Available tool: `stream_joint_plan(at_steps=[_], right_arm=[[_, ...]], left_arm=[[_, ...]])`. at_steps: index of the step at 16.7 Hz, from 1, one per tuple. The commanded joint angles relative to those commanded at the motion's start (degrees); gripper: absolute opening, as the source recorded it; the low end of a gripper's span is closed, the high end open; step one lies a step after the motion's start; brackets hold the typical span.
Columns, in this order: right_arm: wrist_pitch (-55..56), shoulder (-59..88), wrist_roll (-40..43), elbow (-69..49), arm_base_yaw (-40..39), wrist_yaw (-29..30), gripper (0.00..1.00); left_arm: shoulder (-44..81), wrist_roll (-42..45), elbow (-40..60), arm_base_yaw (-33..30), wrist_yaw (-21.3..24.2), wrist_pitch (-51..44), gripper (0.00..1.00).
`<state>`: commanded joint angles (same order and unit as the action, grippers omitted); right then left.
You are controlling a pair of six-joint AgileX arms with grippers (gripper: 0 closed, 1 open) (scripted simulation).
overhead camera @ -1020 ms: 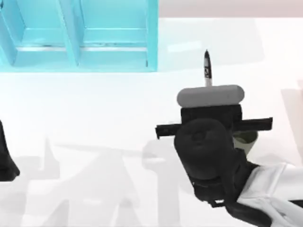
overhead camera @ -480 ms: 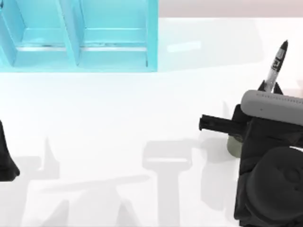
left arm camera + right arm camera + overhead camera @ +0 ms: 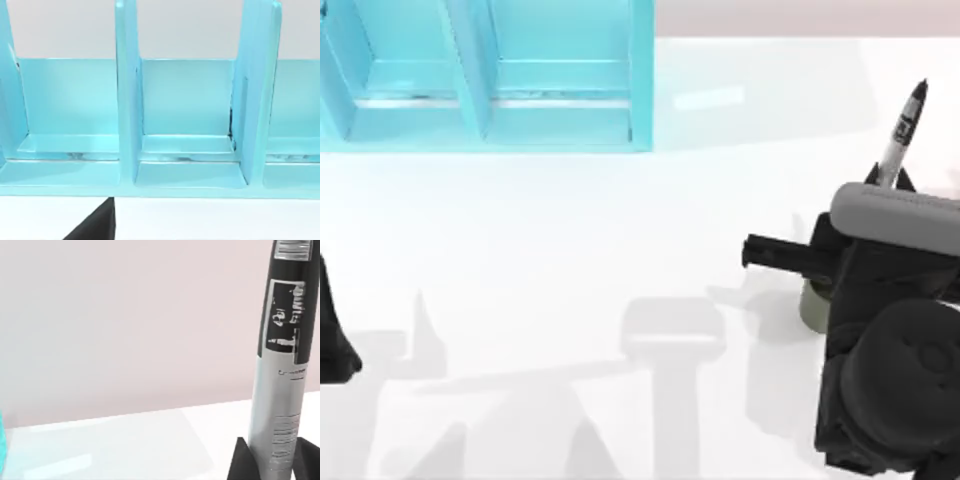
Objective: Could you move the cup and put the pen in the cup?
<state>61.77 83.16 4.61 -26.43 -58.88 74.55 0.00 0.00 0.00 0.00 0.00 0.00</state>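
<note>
Pen [image 3: 903,132], with its black cap and printed white-grey barrel, stands gripped between the right gripper's [image 3: 887,182] closed fingers [image 3: 240,460] over the table's [image 3: 570,250] right side. Part of the olive-green cup [image 3: 814,308] peeks out from under that arm. The left arm [image 3: 335,330] sits parked at the table's left edge, facing the blue shelf rack [image 3: 185,120]; whether its fingers are apart cannot be told.

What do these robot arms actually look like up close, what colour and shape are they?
From above, the right arm is chunky and matte black, with a rounded dome-like housing, a thin black crossbar and a pale grey rounded bar above its tool. The tool's fingertips are dark, pointed wedges. The left arm, parked at the table's left edge, shows as a plain black shape. No cables or markings show.
</note>
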Motion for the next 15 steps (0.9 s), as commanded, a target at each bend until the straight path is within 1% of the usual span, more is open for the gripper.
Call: stream_joint_plan(at_steps=[2, 4, 8, 15], right_arm=[[0.93, 2.23, -0.59, -0.2, 3.92, -3.96, 0.0], [2.19, 4.16, -1.31, -0.51, 6.3, -6.36, 0.0], [2.43, 4.44, -1.5, -0.57, 6.59, -6.65, 0.0], [2.43, 4.44, -1.5, -0.57, 6.59, -6.65, 0.53]], left_arm=[[0.0, 0.0, 0.0, 0.0, 0.0, 0.0, 1.0], [0.0, 0.0, 0.0, 0.0, 0.0, 0.0, 1.0], [0.0, 0.0, 0.0, 0.0, 0.0, 0.0, 1.0], [0.0, 0.0, 0.0, 0.0, 0.0, 0.0, 1.0]])
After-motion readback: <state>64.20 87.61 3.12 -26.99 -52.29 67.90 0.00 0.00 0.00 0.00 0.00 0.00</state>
